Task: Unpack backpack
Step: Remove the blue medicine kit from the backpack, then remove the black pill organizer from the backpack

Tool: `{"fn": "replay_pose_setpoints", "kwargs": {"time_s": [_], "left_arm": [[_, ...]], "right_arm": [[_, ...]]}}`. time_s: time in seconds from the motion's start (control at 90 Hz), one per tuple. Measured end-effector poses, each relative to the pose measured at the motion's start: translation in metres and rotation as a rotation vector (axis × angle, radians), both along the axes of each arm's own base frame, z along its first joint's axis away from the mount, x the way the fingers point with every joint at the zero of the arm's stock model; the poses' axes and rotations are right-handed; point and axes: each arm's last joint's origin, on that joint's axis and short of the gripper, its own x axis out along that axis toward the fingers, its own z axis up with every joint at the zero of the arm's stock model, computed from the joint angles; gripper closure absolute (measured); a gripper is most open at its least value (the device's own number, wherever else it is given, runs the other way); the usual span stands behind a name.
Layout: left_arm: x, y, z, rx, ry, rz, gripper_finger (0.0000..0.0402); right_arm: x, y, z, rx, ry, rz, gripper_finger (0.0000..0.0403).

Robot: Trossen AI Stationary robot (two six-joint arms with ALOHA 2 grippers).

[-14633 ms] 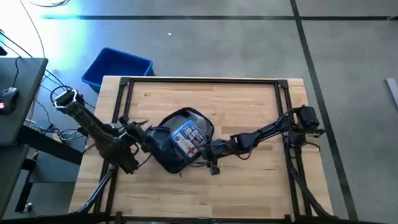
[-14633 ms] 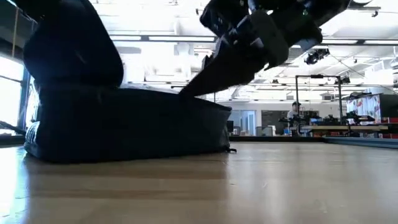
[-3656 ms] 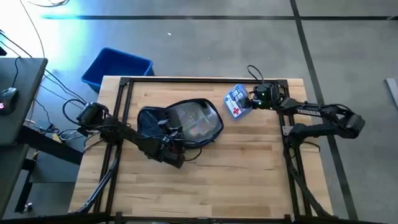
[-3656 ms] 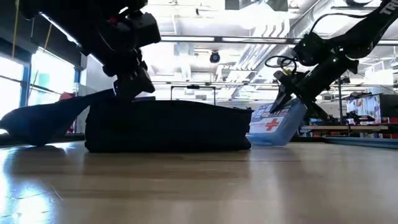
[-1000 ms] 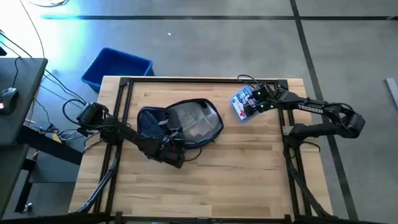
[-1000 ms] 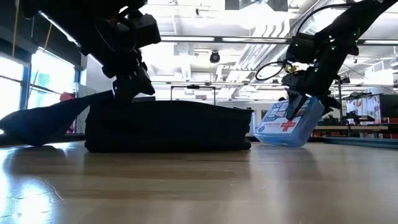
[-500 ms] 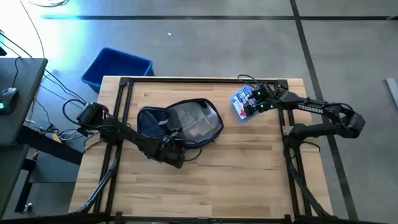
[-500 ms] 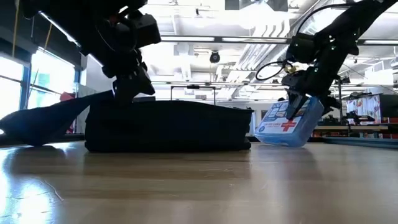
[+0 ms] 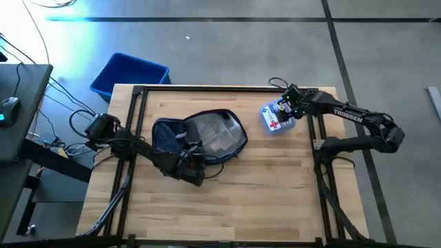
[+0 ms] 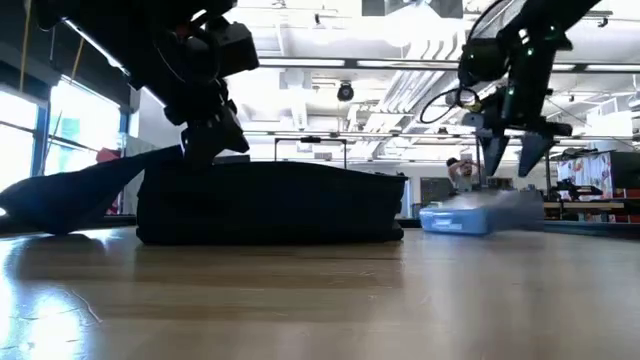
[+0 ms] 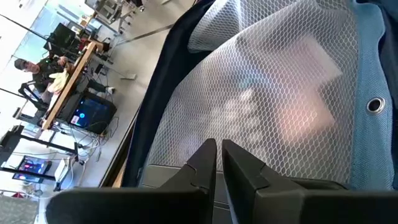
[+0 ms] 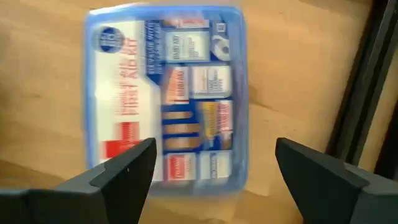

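Observation:
The dark navy backpack [image 9: 207, 134] lies flat on the table left of centre, opened, its pale mesh lining [image 11: 280, 93] facing up. My left gripper [image 9: 186, 160] is at the backpack's near edge, shut on its fabric. A blue-lidded first aid kit [image 9: 277, 117] lies flat on the wood near the far right corner, label up. My right gripper [image 12: 215, 146] hangs open just above the kit [image 10: 480, 215], one finger over it and the other past its right edge, touching nothing. My left gripper [image 10: 205, 150] comes down from above onto the backpack's upper fabric at its near edge [image 9: 180, 153]. The fingertips [image 11: 208, 149] are pressed together over the mesh; they hide what lies between them. A flap [image 10: 70, 190] runs from the grip down to the table.
A bright blue bin [image 9: 129, 74] stands on the floor past the table's far left corner. Black frame rails [image 9: 227, 88] run along the far edge and both sides. Bare wood [image 9: 262, 200] covers the near half. People sit at desks far behind.
My right gripper has opened, let go of the first aid kit and risen a little. The kit, held tilted on its lower edge before, has dropped flat onto the table. My left gripper and the backpack have kept still.

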Motion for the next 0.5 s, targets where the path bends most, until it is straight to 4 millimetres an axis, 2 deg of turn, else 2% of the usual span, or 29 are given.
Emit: {"fn": "replay_pose_setpoints", "kwargs": {"time_s": [0.233,0.356,0.5], "left_arm": [[0.000,0.000,0.000,-0.013,0.004,-0.003,0.0395],[0.000,0.000,0.000,-0.007,0.011,-0.006,0.0395],[0.000,0.000,0.000,-0.002,0.013,-0.008,0.0395]], "right_arm": [[0.007,0.004,0.009,-0.066,0.020,0.034,0.0089],[0.020,0.010,0.011,-0.113,-0.030,0.140,0.0089],[0.043,0.028,0.016,-0.204,-0.105,0.287,0.0089]]}}
